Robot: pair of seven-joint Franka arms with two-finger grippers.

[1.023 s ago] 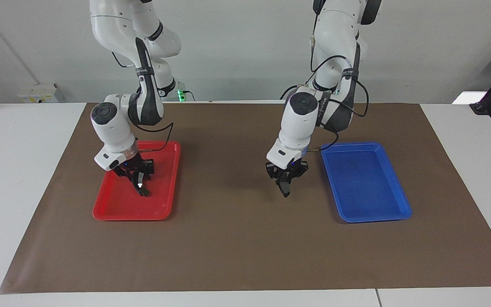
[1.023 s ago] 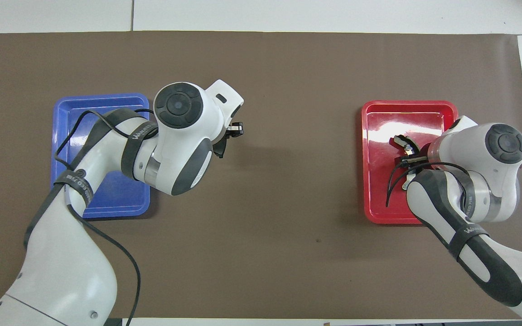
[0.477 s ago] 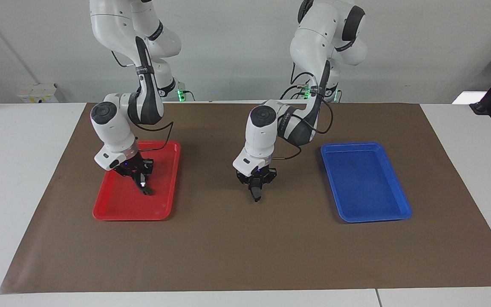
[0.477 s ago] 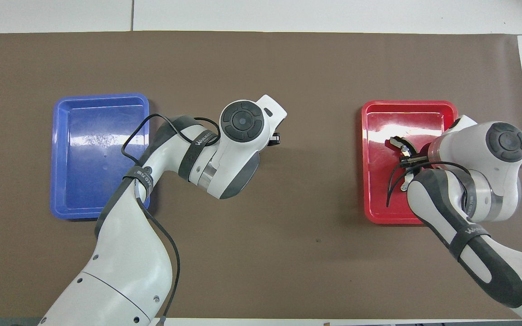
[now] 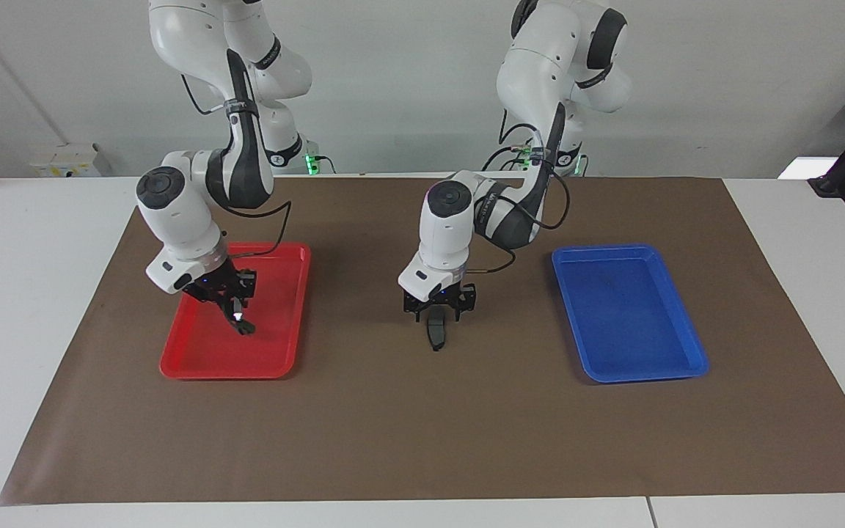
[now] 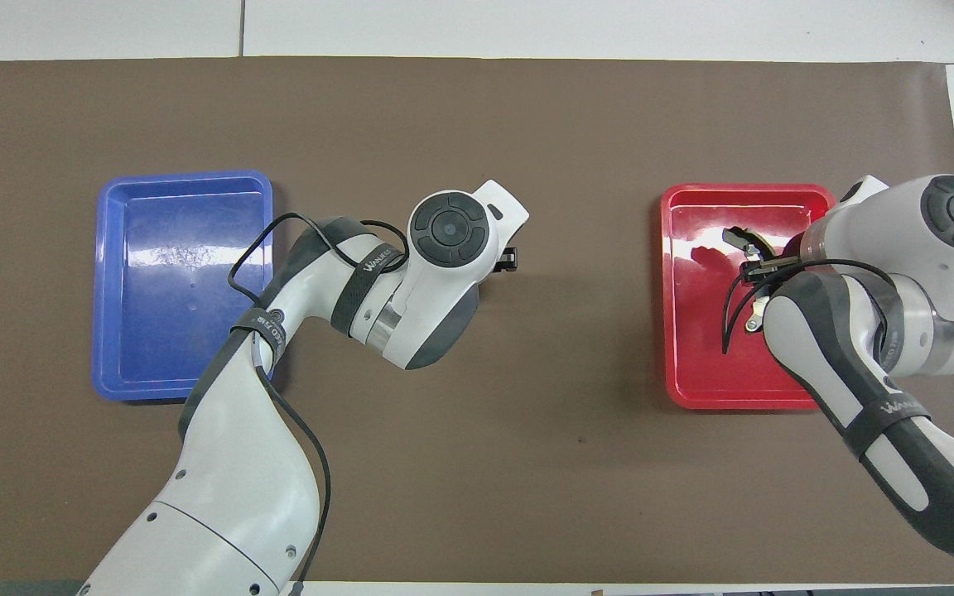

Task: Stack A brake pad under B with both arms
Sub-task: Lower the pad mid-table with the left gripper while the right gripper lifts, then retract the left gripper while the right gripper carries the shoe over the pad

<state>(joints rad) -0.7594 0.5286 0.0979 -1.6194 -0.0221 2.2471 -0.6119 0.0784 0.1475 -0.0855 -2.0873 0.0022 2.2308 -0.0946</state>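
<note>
The short dark grey pad A [image 5: 435, 334] lies on the brown mat at the middle of the table. My left gripper [image 5: 437, 312] is just above it, fingers spread to either side, holding nothing. In the overhead view the left wrist hides this pad and only a bit of the left gripper [image 6: 508, 258] shows. My right gripper [image 5: 235, 317] is over the red tray [image 5: 195, 363] and is shut on the long crescent pad B [image 5: 241, 326], held just above the tray floor. Pad B also shows in the overhead view [image 6: 744, 238].
The red tray [image 6: 692, 364] is toward the right arm's end. A blue tray [image 5: 628, 315] with nothing in it sits toward the left arm's end, also in the overhead view [image 6: 183, 281]. The brown mat [image 5: 422, 425] covers the table.
My left arm carried the short pad from beside the blue tray to the mat's middle, set it down and opened. My right gripper rose a little with the long pad.
</note>
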